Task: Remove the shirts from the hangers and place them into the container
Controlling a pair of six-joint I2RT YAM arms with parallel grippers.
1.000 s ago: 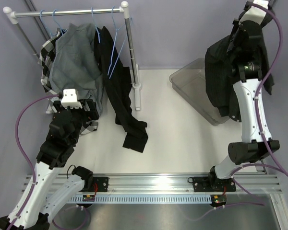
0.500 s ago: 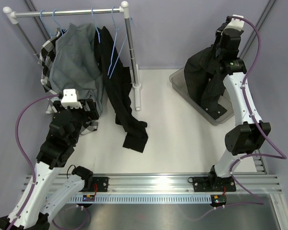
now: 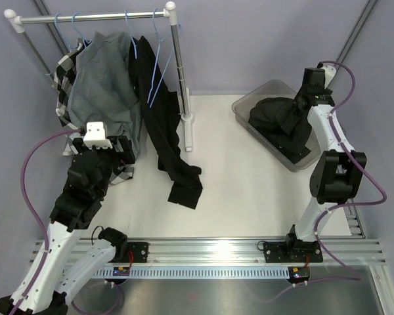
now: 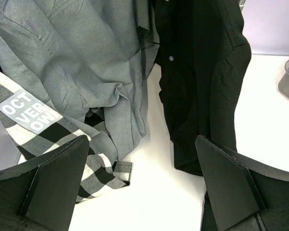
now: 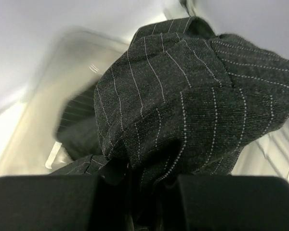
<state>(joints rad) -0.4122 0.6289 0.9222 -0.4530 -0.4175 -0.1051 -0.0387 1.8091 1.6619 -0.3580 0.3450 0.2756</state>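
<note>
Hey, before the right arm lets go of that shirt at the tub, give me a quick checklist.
1. Right gripper shut on the pinstriped shirt: ok.
2. Shirt's bulk inside the container: ok.
3. No fabric trailing over the rim: cannot tell.
4. Left gripper open and empty: ok.
5. Black shirt off its hanger on the rack: not ok, it hangs there.
</note>
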